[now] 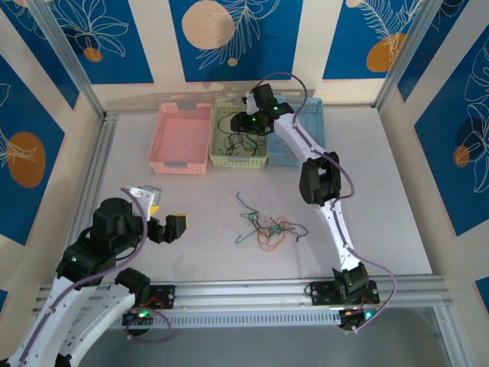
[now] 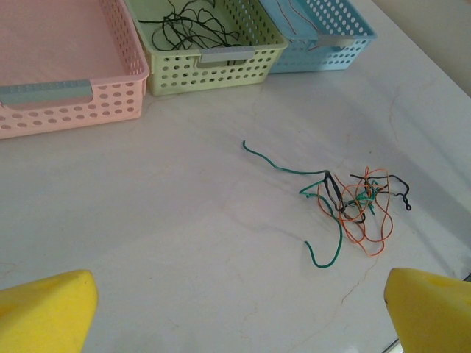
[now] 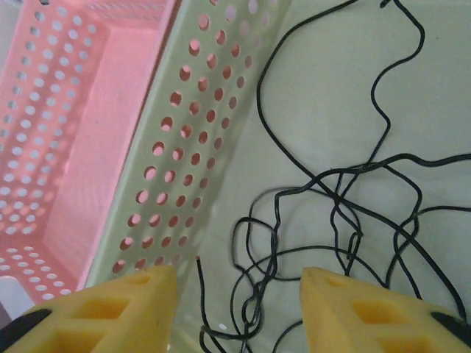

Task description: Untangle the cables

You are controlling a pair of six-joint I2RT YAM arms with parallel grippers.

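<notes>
Cables (image 2: 353, 202) in a tangle lie on the table (image 2: 147, 243) ahead and right of the left pincer (image 2: 239, 312), which gapes wide and empty. Black cables (image 3: 346, 198) lie in the green basket (image 3: 184, 147) just under the right pincer (image 3: 239, 294), part open, gripping nothing.

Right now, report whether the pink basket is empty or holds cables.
Empty: the pink basket has a bare floor; the black cables lie in the green basket beside it.
</notes>
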